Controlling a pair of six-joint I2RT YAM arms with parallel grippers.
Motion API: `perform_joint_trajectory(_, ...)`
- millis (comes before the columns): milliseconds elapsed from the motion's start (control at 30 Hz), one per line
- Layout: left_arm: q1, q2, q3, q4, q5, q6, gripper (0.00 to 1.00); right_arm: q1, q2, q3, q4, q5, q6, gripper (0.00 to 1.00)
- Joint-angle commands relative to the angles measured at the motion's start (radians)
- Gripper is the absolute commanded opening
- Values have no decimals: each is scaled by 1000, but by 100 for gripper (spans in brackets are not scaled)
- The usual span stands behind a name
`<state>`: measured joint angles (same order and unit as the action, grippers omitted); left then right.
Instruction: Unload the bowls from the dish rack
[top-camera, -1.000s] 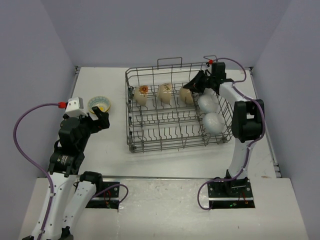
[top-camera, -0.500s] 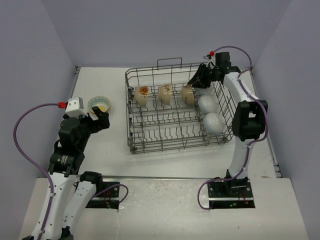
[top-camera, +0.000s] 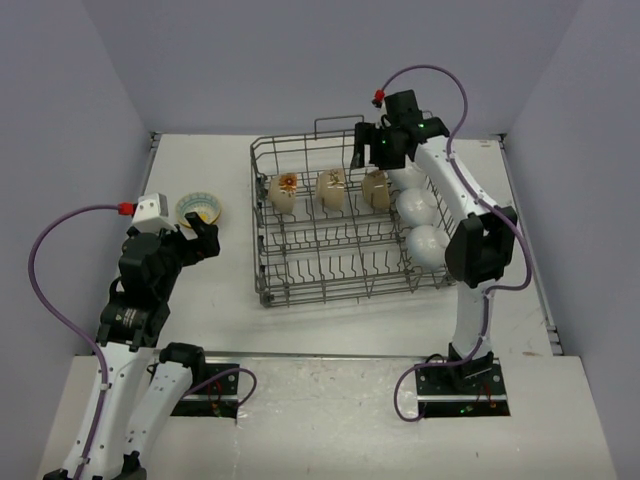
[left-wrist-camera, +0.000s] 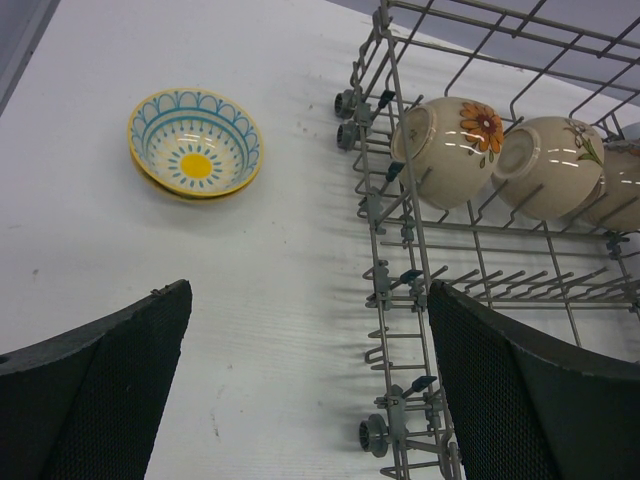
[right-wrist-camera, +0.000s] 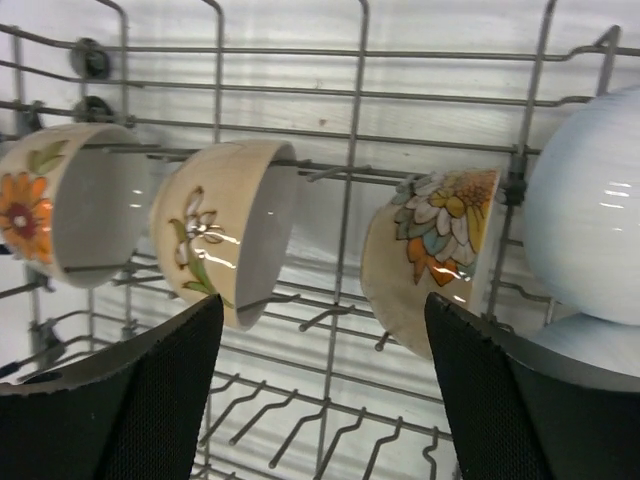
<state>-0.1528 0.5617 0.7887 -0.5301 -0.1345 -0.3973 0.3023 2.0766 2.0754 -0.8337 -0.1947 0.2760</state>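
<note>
The grey wire dish rack (top-camera: 262, 270) stands mid-table. Its back row holds three cream patterned bowls on edge (top-camera: 284, 190) (top-camera: 332, 187) (top-camera: 376, 188); three white bowls (top-camera: 416, 206) (top-camera: 427, 245) lie at its right end. My right gripper (top-camera: 368, 150) hovers open over the rack's back edge, above the cream bowls (right-wrist-camera: 225, 230) (right-wrist-camera: 430, 255), with nothing between its fingers (right-wrist-camera: 120, 400). A teal-rimmed bowl with a yellow centre (top-camera: 199, 209) sits on the table left of the rack. My left gripper (top-camera: 203, 238) is open and empty just in front of that bowl (left-wrist-camera: 195, 155).
The rack's front rows of upright tines (top-camera: 340, 265) hold nothing. Small wheels (left-wrist-camera: 372, 436) and raised handle loops (top-camera: 340, 124) stick out from the rack. White table (top-camera: 210, 290) lies between the left arm and the rack. Purple walls close in on three sides.
My right gripper has opened, risen and turned in place above the rightmost cream bowl, near the rack's back edge. That bowl stays in the rack. The left arm has not moved.
</note>
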Motion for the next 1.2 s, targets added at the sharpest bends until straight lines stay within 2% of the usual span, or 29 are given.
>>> perform_joint_trajectory(0, -5, 1, 0, 47, 3, 32, 100, 17, 4, 14, -33, 263, -32, 83)
perform_joint_trajectory(33, -5, 1, -2, 47, 4, 32, 100, 23, -7, -3, -22, 299, -31, 88)
perform_joint_trajectory(100, -5, 1, -2, 45, 6, 32, 100, 37, -1, -9, -34, 380, -34, 91)
perform_joint_trajectory(233, -5, -6, -2, 45, 4, 32, 100, 44, 27, -35, -50, 428, -26, 97)
perform_joint_trajectory(333, -5, -6, -2, 47, 4, 32, 100, 57, 26, -84, -21, 425, -29, 97)
perform_joint_trajectory(633, -5, -8, -3, 47, 3, 32, 100, 104, 66, -66, -27, 429, -21, 95)
perform_joint_trajectory(800, -5, -9, -3, 47, 4, 32, 100, 123, 100, -46, -34, 506, -31, 93)
perform_joint_trajectory(900, -5, -13, -3, 47, 4, 32, 100, 121, 114, -52, -27, 554, -34, 89)
perform_joint_trajectory(1000, -5, -14, -2, 45, 4, 32, 100, 124, 103, -73, -10, 566, -35, 80)
perform_joint_trajectory(1100, -5, -13, -3, 48, 7, 34, 100, 127, 80, -97, 11, 575, -35, 63)
perform_joint_trajectory(1167, -5, -14, -2, 47, 7, 34, 100, 132, 71, -101, 21, 578, -38, 57)
